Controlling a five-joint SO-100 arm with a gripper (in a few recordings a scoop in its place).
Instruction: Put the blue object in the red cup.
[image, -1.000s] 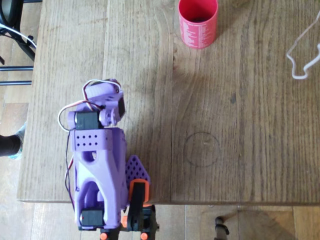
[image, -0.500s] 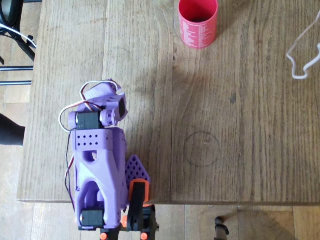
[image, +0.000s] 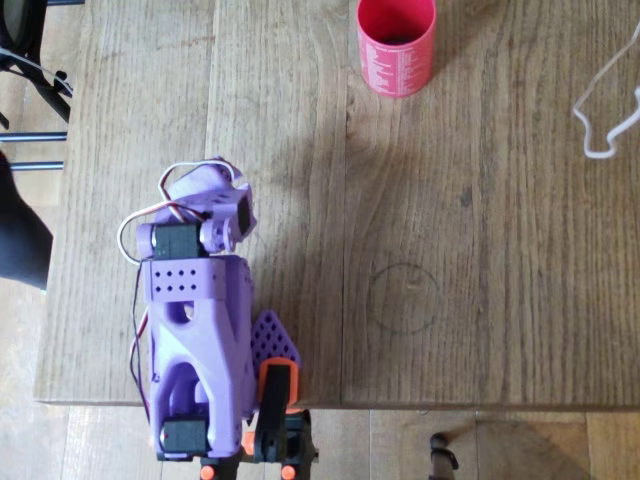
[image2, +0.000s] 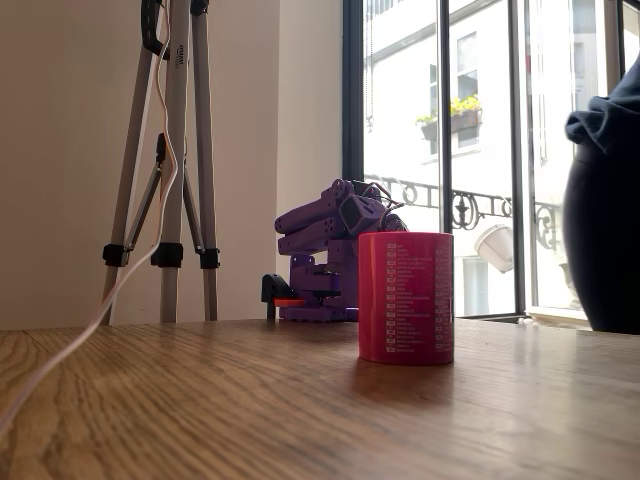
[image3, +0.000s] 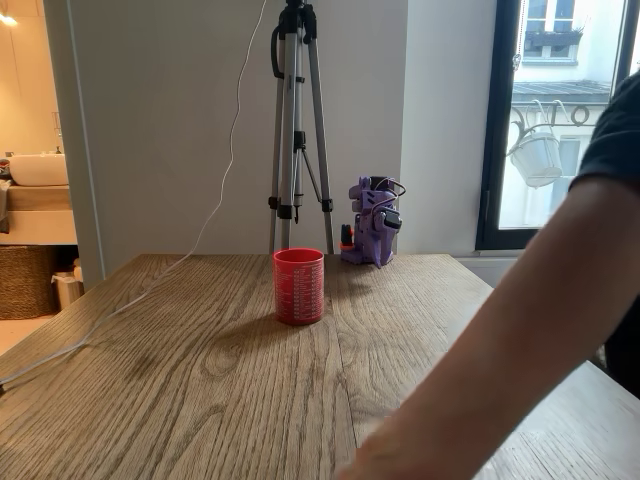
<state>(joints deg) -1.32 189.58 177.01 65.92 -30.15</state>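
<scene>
Glossy red cup (image: 396, 45), a plain cylinder with fine white print, stands upright on the grainy wooden table (image: 480, 250), well away from the chunky purple plastic arm (image: 195, 320) folded at the table's edge, whose gripper (image: 205, 190) state I can't make out.

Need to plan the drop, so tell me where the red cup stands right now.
In the overhead view the red cup stands upright at the top edge of the wooden table, far from the folded purple arm at lower left.
</scene>
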